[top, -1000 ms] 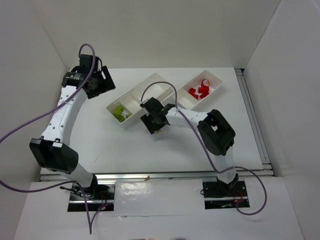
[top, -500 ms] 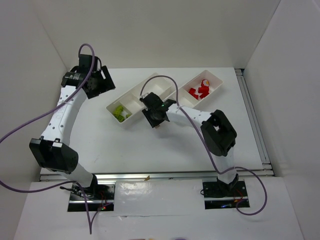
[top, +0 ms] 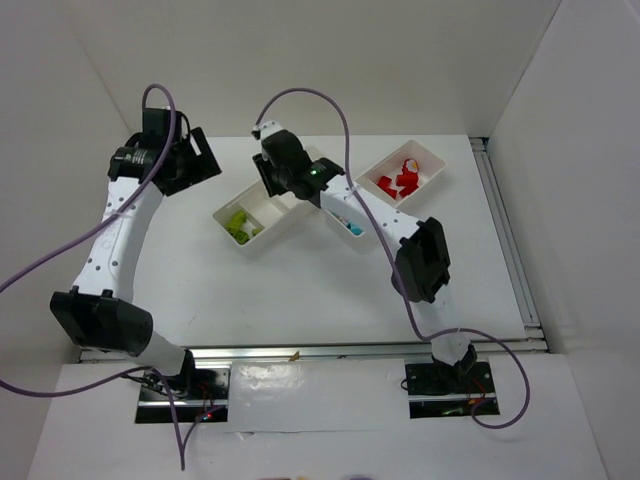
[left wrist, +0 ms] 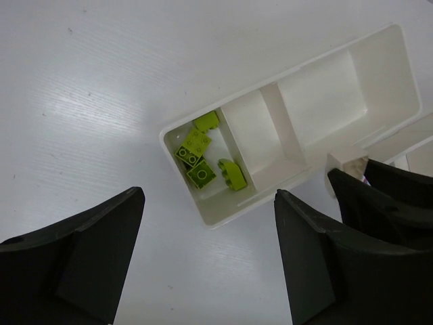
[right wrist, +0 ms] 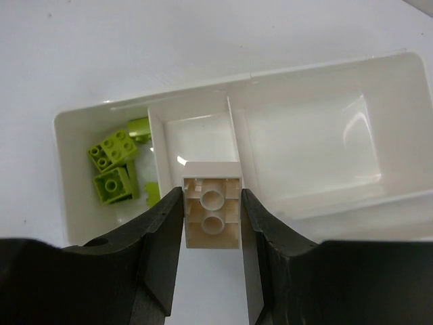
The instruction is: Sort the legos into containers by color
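**Pale brick held over the left tray, sorting close to done**

The right gripper [right wrist: 212, 200] is clamped on a pale brick [right wrist: 212, 223], studs down and hollow underside facing its wrist camera. It hangs above the left tray [left wrist: 345, 95], at about 11 o'clock from the middle of the table [top: 300, 290]. Directly under the brick lies a bare section next to the green bricks [left wrist: 199, 159], which fill the tray's end at 9 o'clock. The rest of that tray shows nothing in it.

The left gripper [left wrist: 210, 196] stands wide and holds nothing. It hovers out at 10 o'clock, near the green end of the tray but not touching it.

The right tray [top: 425, 160] holds cyan bricks [top: 351, 224] in its near section, close to the table's middle, and red bricks [top: 398, 181] in its far section at 1 o'clock.

Three colours look sorted already, green, cyan and red. The top view shows no loose brick on the table, though the right arm hides part of it. What is left seems to be the pale colour — lowering this brick into a bare section, clear of the green, and letting go.
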